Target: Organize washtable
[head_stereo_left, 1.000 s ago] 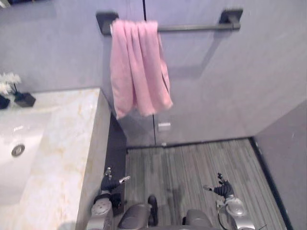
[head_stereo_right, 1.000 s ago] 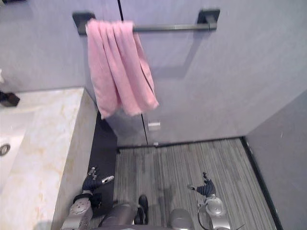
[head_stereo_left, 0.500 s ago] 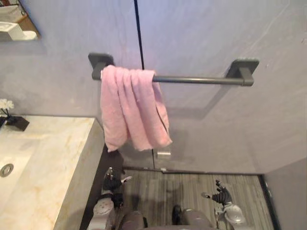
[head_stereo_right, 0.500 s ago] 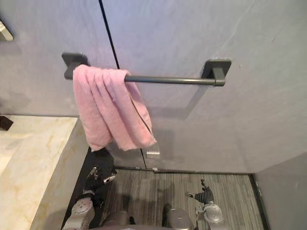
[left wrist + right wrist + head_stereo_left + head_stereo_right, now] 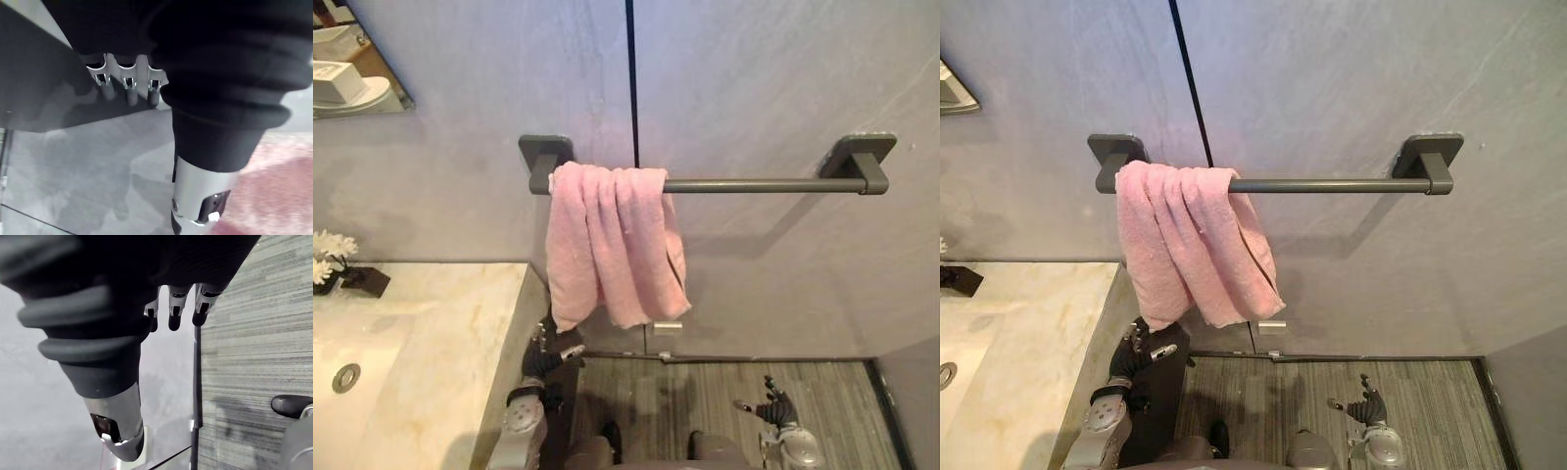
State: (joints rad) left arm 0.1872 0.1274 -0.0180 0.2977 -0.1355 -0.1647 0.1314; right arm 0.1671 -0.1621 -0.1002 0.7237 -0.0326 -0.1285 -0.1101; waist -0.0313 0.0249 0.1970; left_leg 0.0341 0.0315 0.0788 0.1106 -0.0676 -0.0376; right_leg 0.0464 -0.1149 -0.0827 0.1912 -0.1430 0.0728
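A pink towel (image 5: pixel 615 243) hangs bunched at the left end of a dark wall rail (image 5: pixel 759 185). Left of it lies the marble washtable (image 5: pixel 431 362) with its white sink (image 5: pixel 347 377). My left hand (image 5: pixel 546 356) is raised beside the washtable's dark side panel, just under the towel's lower edge, fingers relaxed and holding nothing. Its own fingers (image 5: pixel 128 83) show straight in the left wrist view, with pink towel (image 5: pixel 274 196) close by. My right hand (image 5: pixel 771 403) hangs low over the striped floor, open and empty, its fingers (image 5: pixel 174 308) loose.
A small dark pot of white flowers (image 5: pixel 347 269) stands at the back of the counter. A mirror (image 5: pixel 352 59) hangs on the wall above it. A small metal fitting (image 5: pixel 666 324) sits low on the wall behind the towel. A grey wall closes the right side.
The camera has tilted up and shifted, so rail and towel sit lower and more to the right in view. My left hand has risen closer to the towel's bottom edge. The right hand stays low.
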